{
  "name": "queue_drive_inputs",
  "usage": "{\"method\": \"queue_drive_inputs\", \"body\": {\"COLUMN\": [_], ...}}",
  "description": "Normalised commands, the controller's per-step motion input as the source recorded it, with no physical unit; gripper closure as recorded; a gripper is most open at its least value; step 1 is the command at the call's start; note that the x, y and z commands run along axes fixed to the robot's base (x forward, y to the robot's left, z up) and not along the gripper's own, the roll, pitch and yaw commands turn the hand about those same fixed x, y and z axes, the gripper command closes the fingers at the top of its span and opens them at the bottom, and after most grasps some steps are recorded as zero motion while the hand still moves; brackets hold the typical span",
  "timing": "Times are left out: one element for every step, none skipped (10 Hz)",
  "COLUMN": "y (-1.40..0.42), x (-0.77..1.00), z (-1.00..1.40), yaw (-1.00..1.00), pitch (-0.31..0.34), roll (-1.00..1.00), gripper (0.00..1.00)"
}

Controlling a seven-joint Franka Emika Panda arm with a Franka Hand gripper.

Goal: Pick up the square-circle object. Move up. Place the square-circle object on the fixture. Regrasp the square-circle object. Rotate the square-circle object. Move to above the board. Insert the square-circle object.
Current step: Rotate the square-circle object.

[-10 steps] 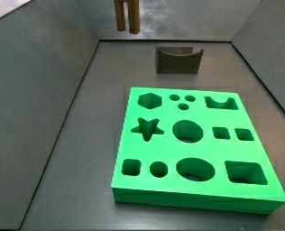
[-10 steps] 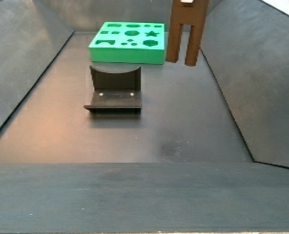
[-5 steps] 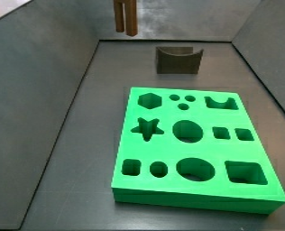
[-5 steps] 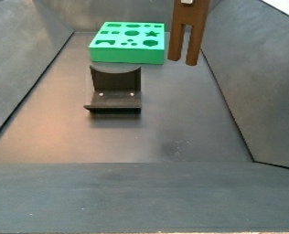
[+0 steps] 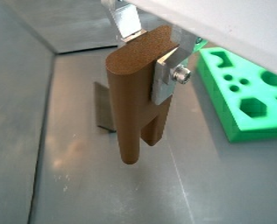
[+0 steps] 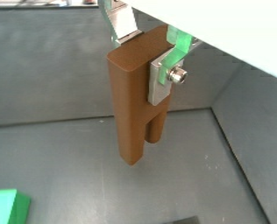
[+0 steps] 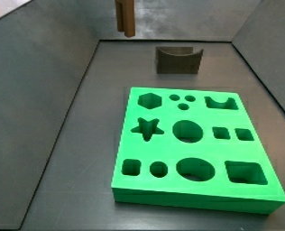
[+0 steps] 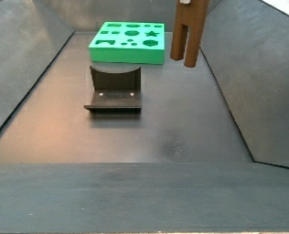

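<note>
- Currently the gripper (image 5: 138, 52) is clamped on the upper end of the square-circle object (image 5: 138, 96), which hangs upright below the silver finger plates in both wrist views.
- In a side view the square-circle object (image 8: 188, 30) is well above the floor, at about 10 o'clock from the fixture (image 8: 115, 89); the gripper body itself is out of frame there.
- Judged step: "Move up" is in hand or just complete; placement on the fixture is not yet done.
- In a side view the fixture (image 7: 177, 59) stands empty at 12 o'clock from the board (image 7: 193, 149), apart from it.
- The next move calls for travel over the fixture and a controlled descent into its curved notch.
- Keep the piece clear of the board edge during travel.
</note>
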Motion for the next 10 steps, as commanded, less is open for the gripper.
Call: {"method": "queue_drive_inputs", "body": {"y": [0.02, 0.02, 0.02, 0.02, 0.02, 0.00, 0.00, 0.00, 0.01, 0.01], "x": [-0.03, -0.03, -0.02, -0.02, -0.02, 0.00, 0.00, 0.00, 0.00, 0.01], "z": [0.03, 0.03, 0.03, 0.04, 0.04, 0.00, 0.00, 0.00, 0.00, 0.01], "yaw": [-1.00, -0.82, -0.58, -0.33, -0.20, -1.00, -1.00, -1.00, -0.80, -0.50], "pitch": [0.059, 0.063, 0.061, 0.058, 0.057, 0.039, 0.041, 0.051, 0.053, 0.051], "roll": [-0.13, -0.14, -0.14, -0.14, -0.14, -0.10, -0.11, -0.13, -0.14, -0.14], "gripper": [1.00, 1.00, 1.00, 1.00, 1.00, 1.00, 1.00, 1.00, 1.00, 1.00]}}
